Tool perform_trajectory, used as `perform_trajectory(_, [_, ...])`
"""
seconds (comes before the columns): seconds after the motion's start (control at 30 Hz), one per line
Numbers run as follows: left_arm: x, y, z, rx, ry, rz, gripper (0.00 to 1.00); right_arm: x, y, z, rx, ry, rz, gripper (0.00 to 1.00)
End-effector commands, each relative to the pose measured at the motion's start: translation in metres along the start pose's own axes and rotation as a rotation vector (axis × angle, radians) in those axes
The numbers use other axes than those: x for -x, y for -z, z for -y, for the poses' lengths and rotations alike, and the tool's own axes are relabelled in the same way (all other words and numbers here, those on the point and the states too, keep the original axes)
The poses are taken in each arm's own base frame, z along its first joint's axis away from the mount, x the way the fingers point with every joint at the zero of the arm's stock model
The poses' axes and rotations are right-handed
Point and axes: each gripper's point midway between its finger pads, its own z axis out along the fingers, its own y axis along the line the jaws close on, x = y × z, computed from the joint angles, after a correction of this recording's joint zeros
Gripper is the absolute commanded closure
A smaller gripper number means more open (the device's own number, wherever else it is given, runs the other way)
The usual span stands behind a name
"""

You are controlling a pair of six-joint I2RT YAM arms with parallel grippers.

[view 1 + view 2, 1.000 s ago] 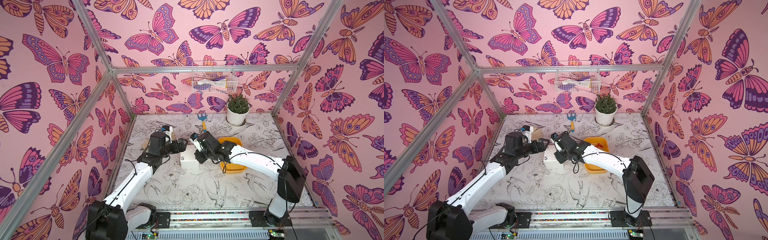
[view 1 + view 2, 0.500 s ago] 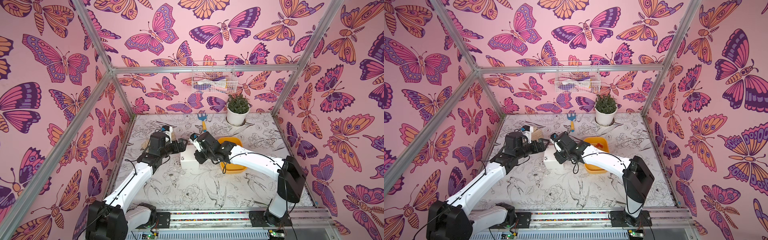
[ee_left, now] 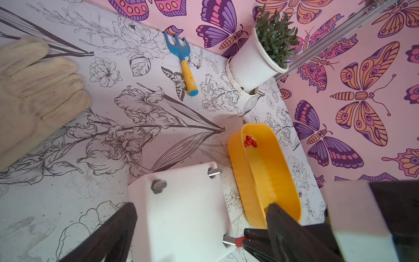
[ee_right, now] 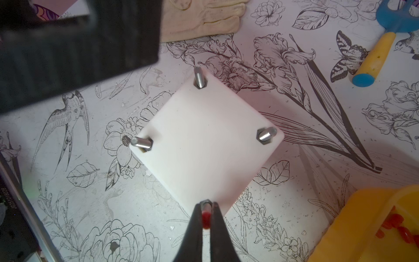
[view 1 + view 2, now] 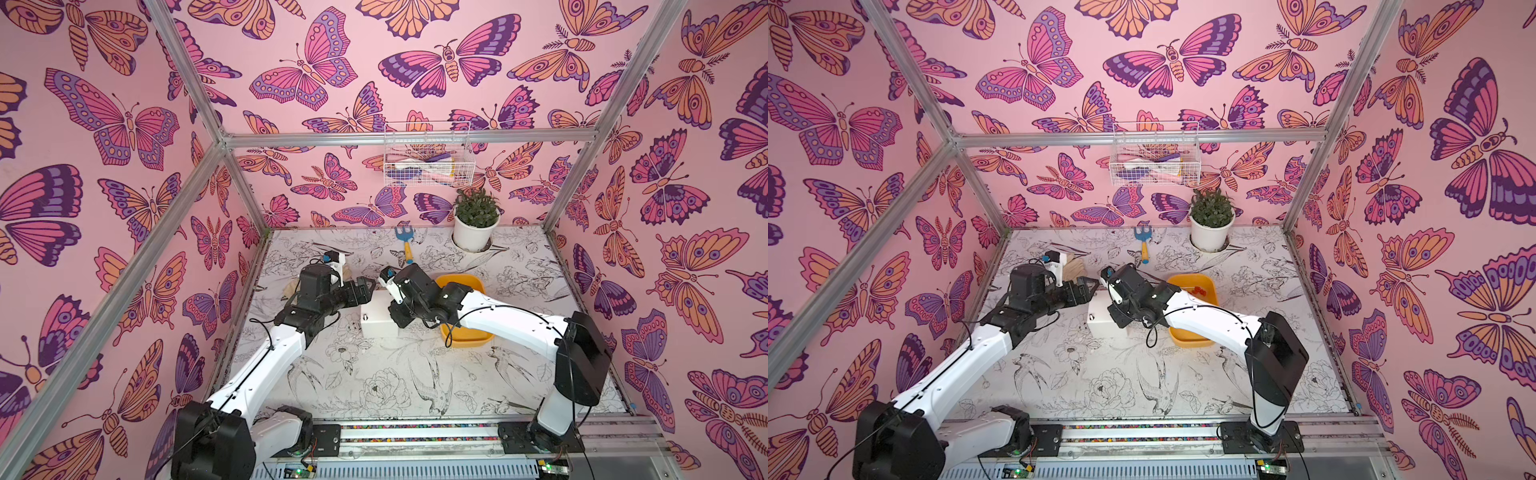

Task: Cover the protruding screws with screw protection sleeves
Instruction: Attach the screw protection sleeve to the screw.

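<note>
My right hand point(image 4: 206, 209) pinches shut on one sleeve point(image 4: 205, 218), lined up end-on with a corner screw point(image 3: 227, 240) so it slides on, while my left hand point(image 3: 200, 205) gapes empty in the air above and to the left of the box point(image 4: 204, 140).

Bright even light, blurred wrist-view foregrounds

Left end effector point(image 3: 201, 205) spread wide, right end effector point(image 4: 206, 209) pinched tight — left arm point(image 5: 270, 353), right arm point(image 5: 511, 328) angled inward.
</note>
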Motion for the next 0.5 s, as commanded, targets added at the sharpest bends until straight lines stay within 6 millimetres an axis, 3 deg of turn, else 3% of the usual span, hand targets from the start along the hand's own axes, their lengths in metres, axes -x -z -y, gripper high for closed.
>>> perform_trajectory(0.0, [-0.001, 0.0032, -0.0024, -0.001, 0.003, 0.008, 0.08, -0.0086, -0.0027, -0.0045, 0.001, 0.009, -0.037, 0.9])
perform_trajectory(0.47, [-0.0015, 0.0026, -0.0026, -0.001, 0.004, 0.006, 0.08, -0.0111, -0.0047, -0.0025, -0.009, 0.007, -0.048, 0.9])
